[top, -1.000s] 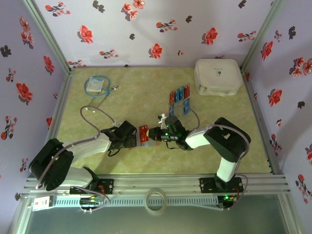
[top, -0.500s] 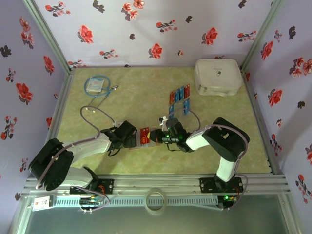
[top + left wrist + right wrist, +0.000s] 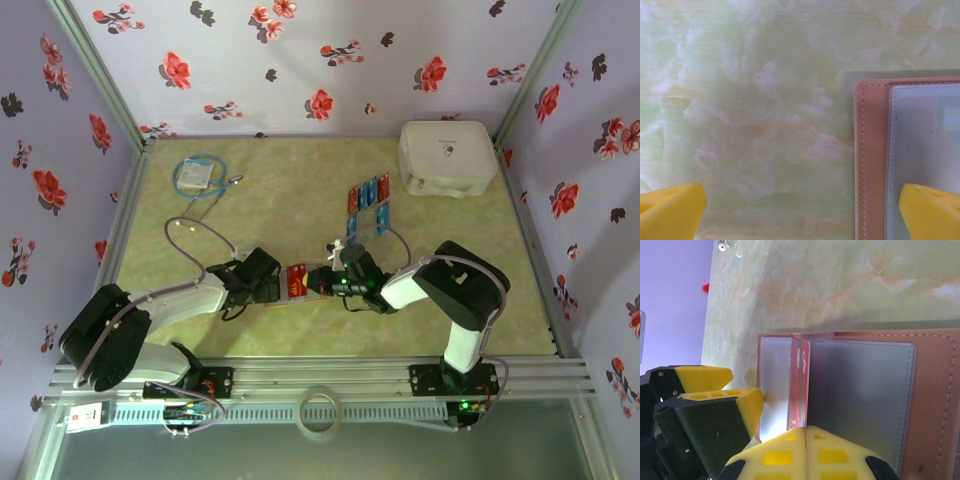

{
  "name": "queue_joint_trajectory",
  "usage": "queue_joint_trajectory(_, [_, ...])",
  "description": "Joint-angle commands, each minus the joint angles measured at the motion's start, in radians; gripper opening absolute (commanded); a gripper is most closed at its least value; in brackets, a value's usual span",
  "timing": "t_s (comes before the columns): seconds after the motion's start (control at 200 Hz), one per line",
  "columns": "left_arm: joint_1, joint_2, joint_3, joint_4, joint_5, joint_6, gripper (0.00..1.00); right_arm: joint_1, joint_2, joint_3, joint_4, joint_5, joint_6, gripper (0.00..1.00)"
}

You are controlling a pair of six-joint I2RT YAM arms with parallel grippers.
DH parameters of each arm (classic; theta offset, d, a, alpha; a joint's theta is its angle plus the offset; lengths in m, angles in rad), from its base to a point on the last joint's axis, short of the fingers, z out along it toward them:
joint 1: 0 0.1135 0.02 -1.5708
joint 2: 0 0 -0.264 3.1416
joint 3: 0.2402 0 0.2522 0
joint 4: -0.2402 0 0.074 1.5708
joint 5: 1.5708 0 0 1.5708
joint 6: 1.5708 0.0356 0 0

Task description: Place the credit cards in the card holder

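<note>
Right gripper (image 3: 805, 440): jaws closed on a red card (image 3: 799, 386), its edge standing in a clear pocket of the card holder (image 3: 935, 390), near the middle of the table (image 3: 300, 330). Left gripper (image 3: 801, 212): jaws wide, one fingertip (image 3: 930, 210) over the holder. Step: insertion. Next, likely: push card home, release.

Lavender walls (image 3: 300, 60) printed with red and dark flowers close in three sides. The surface (image 3: 280, 170) is pale green-yellow with a marbled, cloudy pattern. Slanted metal posts (image 3: 100, 75) stand at the back corners, and a slotted aluminium rail (image 3: 330, 375) runs along the near edge. Light is soft and even.
</note>
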Motion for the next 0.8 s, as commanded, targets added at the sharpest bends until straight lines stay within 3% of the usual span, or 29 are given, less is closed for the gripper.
queue_joint_trajectory(0.0, [-0.005,0.009,-0.023,-0.025,-0.037,-0.018,1.0,0.01,0.026,-0.009,0.002,0.023,0.014,0.0])
queue_joint_trajectory(0.795, [-0.005,0.01,-0.026,-0.022,-0.038,-0.018,1.0,0.01,0.02,-0.032,-0.025,0.024,0.009,0.0])
